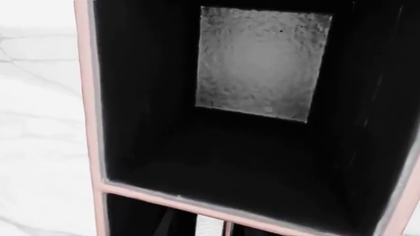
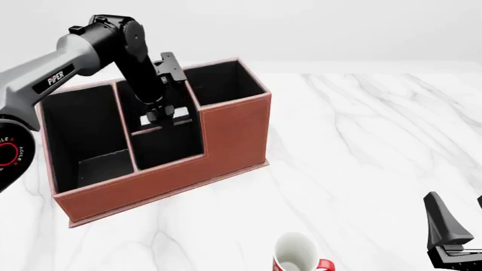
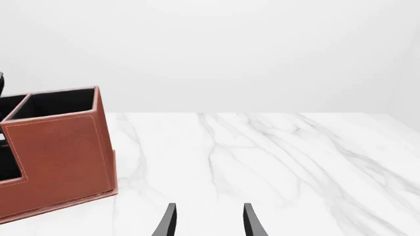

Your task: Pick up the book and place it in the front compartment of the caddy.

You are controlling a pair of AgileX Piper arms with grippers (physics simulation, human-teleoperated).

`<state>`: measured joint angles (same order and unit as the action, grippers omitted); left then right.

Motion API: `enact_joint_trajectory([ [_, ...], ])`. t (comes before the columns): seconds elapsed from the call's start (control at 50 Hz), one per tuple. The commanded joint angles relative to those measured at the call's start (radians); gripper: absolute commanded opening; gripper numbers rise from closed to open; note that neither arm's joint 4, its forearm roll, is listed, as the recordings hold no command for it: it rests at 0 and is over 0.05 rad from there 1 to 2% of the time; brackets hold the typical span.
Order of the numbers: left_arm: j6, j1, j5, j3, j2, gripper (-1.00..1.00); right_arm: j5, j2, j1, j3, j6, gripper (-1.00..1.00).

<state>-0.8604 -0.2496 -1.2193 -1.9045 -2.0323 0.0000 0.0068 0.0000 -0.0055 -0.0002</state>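
Observation:
The reddish-brown caddy [image 2: 226, 135] stands at the left of the marble table, also visible in the right wrist view [image 3: 59, 157]. My left gripper [image 2: 167, 116] reaches down into its top, into the middle back compartment. A thin white strip shows on both sides of the fingers, the page edge of the book [image 2: 153, 121]. Its black cover blends into the lining, and the fingers look shut on it. The left wrist view looks down into a black cell with a grey floor [image 1: 259, 64]; the dark fingertips show at the bottom edge. My right gripper [image 3: 208, 223] hovers open and empty at the near right [image 2: 461, 217].
A white-and-red mug [image 2: 295, 254] stands near the table's front edge, between the caddy and my right gripper. Bare marble [image 2: 362, 141] stretches right of the caddy. The large long cell [image 2: 90, 141] lies left of my left gripper.

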Motion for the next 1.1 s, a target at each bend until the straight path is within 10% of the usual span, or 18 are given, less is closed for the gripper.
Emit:
enact_joint_trajectory([
  [0.02,-0.026,0.02,-0.001,-0.001,0.011,1.0,-0.001,0.0,0.0,0.0,0.0,1.0],
  [0.56,-0.109,0.06,-0.001,0.076,0.159,1.0,-0.001,0.0,0.0,0.001,0.0,1.0],
  [1.1,-0.239,0.132,-0.001,0.366,0.559,1.0,-0.001,0.0,0.0,0.0,0.0,1.0],
])
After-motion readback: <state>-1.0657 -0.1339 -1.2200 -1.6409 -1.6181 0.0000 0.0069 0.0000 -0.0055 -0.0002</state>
